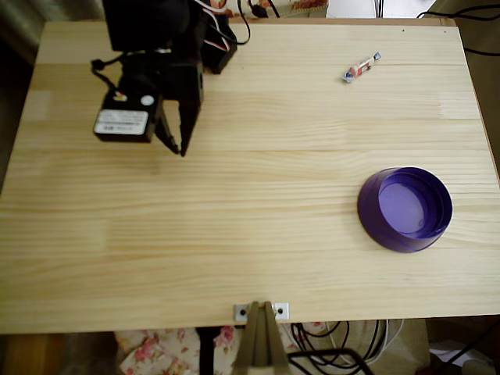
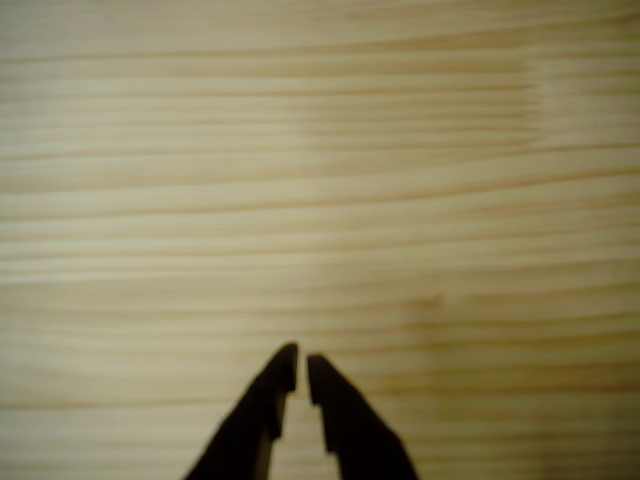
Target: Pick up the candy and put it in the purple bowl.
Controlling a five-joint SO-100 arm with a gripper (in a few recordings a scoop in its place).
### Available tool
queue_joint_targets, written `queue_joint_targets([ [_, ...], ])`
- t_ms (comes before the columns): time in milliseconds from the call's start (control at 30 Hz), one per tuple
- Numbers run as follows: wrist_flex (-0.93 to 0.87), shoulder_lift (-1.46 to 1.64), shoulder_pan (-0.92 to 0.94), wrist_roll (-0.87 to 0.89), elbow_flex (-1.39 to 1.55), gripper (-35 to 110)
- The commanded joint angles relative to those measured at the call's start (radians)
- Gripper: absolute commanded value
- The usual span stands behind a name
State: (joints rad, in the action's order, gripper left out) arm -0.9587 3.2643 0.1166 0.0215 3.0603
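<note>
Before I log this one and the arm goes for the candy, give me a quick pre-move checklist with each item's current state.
1. Candy lies free on the table, nothing on it: ok.
2. Purple bowl upright, inside bare: ok.
3. Gripper holds nothing, overhead and wrist view: ok.
4. Jaws open wide enough for the candy: not ok, nearly closed, only a thin gap.
5. Gripper over the candy: not ok, it is at the table's upper left, the candy at upper right in the overhead view.
6. Path to the candy unobstructed: ok.
</note>
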Motion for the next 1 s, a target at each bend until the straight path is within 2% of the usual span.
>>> queue_joint_targets([
  [0,-0.005,0.034,0.031,0.021,-0.023,0],
  [767,0.026,0.035,0.046,0.003,-0.032,0],
  [900,0.011,0.035,0.055,0.008,-0.023,13],
  [967,-0.002,0.035,0.055,0.017,-0.023,13],
])
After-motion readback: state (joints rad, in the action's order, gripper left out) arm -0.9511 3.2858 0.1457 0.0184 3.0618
